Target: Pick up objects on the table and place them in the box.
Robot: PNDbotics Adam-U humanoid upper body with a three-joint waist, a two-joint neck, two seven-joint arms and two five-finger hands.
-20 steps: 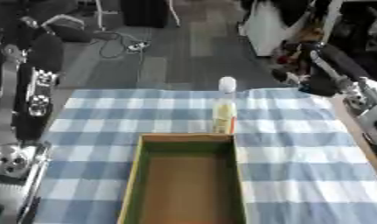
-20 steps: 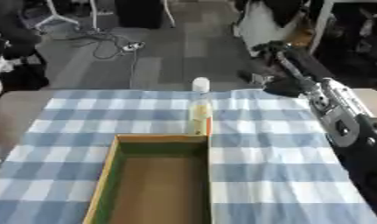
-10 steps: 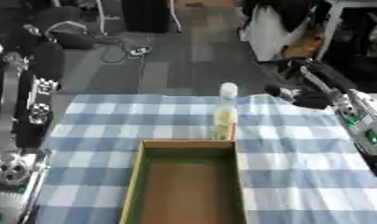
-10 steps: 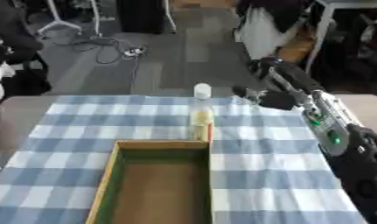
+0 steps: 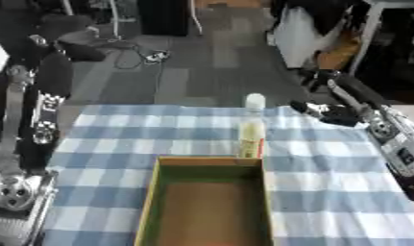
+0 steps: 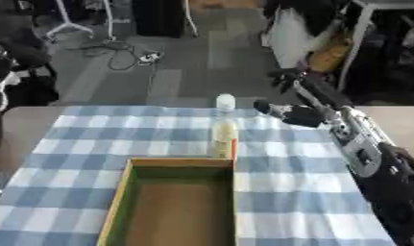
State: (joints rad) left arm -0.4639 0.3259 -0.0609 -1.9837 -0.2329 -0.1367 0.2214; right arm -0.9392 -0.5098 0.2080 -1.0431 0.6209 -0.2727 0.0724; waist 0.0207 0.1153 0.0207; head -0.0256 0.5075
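Note:
A pale yellow bottle [image 5: 251, 129] with a white cap stands upright on the blue-and-white checked cloth, just beyond the far rim of the open green box [image 5: 208, 162]. The box has a brown floor and nothing in it. My right hand [image 6: 287, 115] reaches in from the right at about cap height. Its fingers point left toward the bottle and stay a short gap from it, open and holding nothing. My left arm rises along the left edge, and its hand [image 5: 65, 28] shows only as a dark shape at the top left.
The checked cloth [image 5: 327, 192] covers the table on both sides of the box. Bare wooden table [image 6: 25, 120] shows at the far left. Beyond the table's far edge are floor, cables and dark furniture.
My right hand has come down and moved left toward the bottle. The camera has tilted a little, so the whole picture has shifted. The bottle and box have not moved.

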